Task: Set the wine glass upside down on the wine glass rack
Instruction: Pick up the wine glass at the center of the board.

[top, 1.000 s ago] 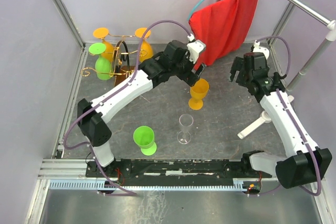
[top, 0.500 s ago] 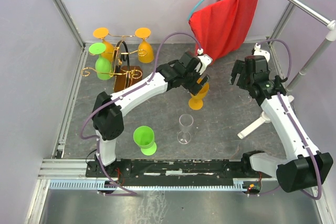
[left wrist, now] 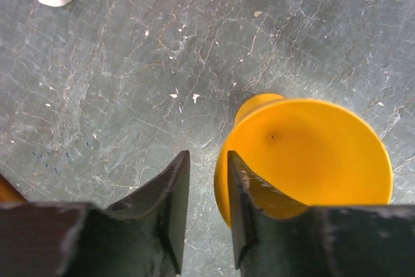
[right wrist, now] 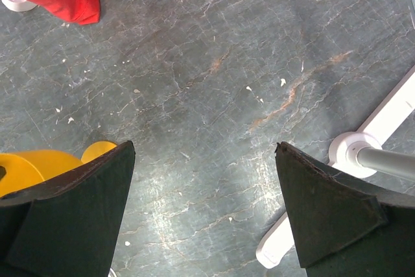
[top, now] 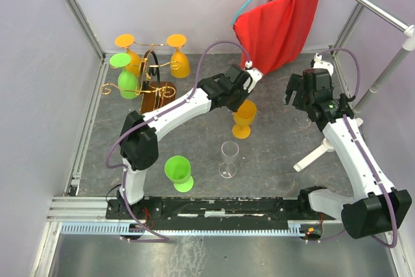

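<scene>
Already three glasses (top: 179, 63) hang inverted on wine glass rack (top: 157, 97), upper left. We judge grasp pending: left tool (left wrist: 207, 159) narrowly spread astride orange wine glass (left wrist: 311, 154) rim; right tool (right wrist: 204, 150) wide apart.

Left gripper (left wrist: 206, 160) has dropped to the orange wine glass (left wrist: 311, 160) — jaws straddling its rim.

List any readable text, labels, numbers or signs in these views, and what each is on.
No readable text in any view.
Rack: no label visible.
Standing orange glass, clear glass, green glass: plain, no print.
Red cloth: plain.
Arms: no markings legible from the top camera; anything there is too small to read.
</scene>
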You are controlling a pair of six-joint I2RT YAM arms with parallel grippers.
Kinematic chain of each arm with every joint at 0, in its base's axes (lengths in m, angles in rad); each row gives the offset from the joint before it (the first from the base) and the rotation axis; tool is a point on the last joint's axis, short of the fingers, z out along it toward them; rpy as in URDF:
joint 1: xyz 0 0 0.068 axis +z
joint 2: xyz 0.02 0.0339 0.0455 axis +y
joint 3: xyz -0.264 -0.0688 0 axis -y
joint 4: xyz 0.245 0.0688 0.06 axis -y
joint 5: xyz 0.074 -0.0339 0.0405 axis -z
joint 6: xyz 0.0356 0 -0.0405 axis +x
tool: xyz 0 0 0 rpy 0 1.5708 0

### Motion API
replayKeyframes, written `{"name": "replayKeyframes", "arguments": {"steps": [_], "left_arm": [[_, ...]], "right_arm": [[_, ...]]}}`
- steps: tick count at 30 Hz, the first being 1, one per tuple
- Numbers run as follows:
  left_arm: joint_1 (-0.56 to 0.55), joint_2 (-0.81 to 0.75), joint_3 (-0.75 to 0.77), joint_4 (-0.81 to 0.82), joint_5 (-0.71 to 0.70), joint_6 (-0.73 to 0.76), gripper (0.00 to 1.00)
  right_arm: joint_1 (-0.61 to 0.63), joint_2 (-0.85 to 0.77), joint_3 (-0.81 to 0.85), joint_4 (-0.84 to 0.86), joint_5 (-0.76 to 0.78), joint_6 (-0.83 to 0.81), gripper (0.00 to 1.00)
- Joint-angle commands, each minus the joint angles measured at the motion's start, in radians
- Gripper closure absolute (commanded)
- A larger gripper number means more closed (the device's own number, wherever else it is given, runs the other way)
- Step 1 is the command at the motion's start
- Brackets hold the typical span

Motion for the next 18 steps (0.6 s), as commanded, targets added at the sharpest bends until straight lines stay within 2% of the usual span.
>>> {"name": "replayKeyframes", "arguments": {"steps": [1, 6, 14, 18], "left_arm": [[-0.001, -0.012, 0.067, 0.016, -0.014, 0.000, 0.68], [-0.002, -0.021, 0.088, 0.013, -0.004, 0.003, 0.81], [-0.001, -0.016, 0.070, 0.009, 0.018, -0.001, 0.96], [-0.001, -0.025, 0.071, 0.009, 0.015, -0.001, 0.97]], "right_arm": [[-0.007, -0.018, -0.003, 0.049, -0.003, -0.010, 0.04], [-0.006, -0.013, -0.006, 0.054, -0.008, -0.011, 0.04], [-0.008, -0.011, -0.004, 0.062, -0.014, -0.011, 0.04], [-0.009, -0.010, -0.006, 0.062, -0.018, -0.011, 0.04]]}}
